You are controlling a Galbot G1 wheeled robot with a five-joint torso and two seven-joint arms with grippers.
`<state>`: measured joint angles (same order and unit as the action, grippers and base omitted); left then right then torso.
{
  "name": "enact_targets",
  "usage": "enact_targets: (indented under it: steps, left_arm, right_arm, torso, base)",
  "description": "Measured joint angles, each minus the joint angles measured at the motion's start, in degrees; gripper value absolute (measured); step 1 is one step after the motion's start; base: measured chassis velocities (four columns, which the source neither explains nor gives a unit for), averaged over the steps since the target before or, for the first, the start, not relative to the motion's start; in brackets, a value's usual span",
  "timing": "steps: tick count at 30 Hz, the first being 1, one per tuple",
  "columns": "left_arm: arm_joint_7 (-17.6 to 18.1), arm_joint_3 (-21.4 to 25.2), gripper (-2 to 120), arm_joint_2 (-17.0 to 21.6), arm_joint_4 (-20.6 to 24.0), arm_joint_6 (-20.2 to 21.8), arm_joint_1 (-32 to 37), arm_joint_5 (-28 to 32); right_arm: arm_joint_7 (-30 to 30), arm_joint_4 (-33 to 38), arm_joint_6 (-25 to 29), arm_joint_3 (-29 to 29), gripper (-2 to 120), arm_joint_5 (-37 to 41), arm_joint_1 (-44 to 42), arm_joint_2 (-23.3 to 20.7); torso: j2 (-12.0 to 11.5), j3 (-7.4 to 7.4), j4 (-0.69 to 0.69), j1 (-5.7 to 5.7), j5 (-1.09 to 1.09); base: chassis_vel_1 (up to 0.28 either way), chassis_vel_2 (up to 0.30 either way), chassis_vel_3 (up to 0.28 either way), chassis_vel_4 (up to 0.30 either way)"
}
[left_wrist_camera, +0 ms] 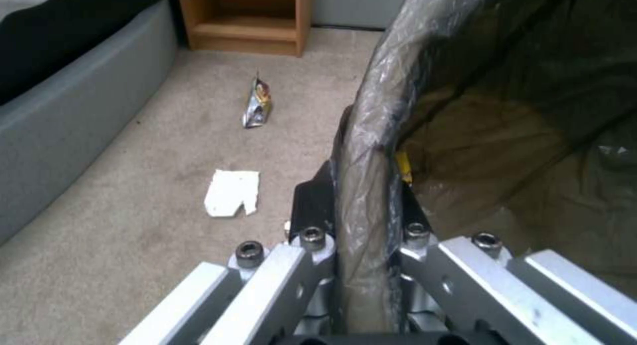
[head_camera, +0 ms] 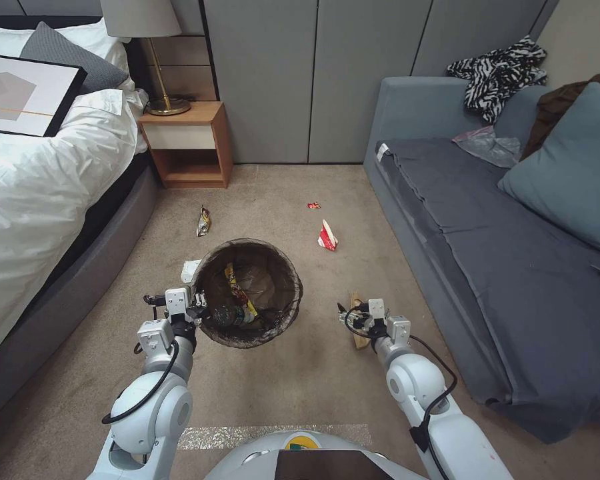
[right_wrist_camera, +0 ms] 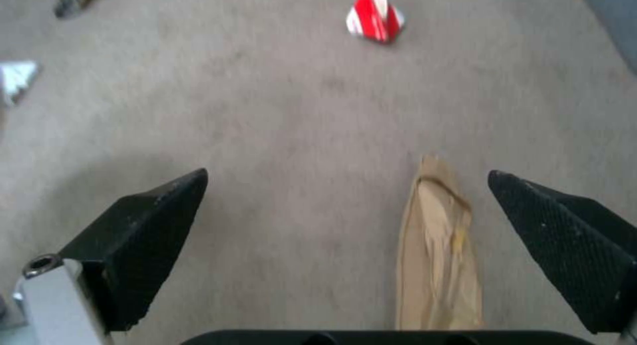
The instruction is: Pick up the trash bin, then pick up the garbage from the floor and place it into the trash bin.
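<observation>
While left claw (left_wrist_camera: 362,220) grips trash bin (head_camera: 248,291) — right claw (right_wrist_camera: 345,255) spread

Head down over carpet (head_camera: 300,200); wrists close, forward.

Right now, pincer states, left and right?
Left pincer: shut on the trash bin rim.
Right pincer: open, holding nothing, over the tan paper bag on the carpet.
</observation>
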<state>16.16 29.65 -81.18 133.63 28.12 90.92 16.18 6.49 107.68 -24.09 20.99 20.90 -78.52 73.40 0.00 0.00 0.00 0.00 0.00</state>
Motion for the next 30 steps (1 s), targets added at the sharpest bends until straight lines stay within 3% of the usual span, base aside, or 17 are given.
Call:
enact_targets:
  steps: [12,19,30]
  left_arm:
    - [0.1,-0.5,4,-0.1,-0.2,0.0,0.1,-0.3]
    - [0.1,0.0,4,0.2,-0.1,-0.1,0.6,-0.2]
    - [0.1,0.1,4,0.0,-0.1,-0.1,0.6,-0.4]
  right_arm:
    - [-0.9,-8.9,-1.3,-1.2,100,-0.4,3.9,-0.2]
    - [-2.3,-20.9,2.1,-2.1,100,-3.3,9.7,0.8]
    - [-3.6,-27.8,5.4,-2.1,100,-5.2,13.3,1.4]
  torso:
    - [0.0,0.0,0.0,0.0,-0.01]
    - [0.0,0.0,0.0,0.0,0.0]
    - [0.0,0.0,0.0,0.0,-0.01]
  base:
    - [0.0,0.0,0.0,0.0]
    - [0.0,0.0,0.0,0.0]
    - [0.0,0.0,0.0,0.0]
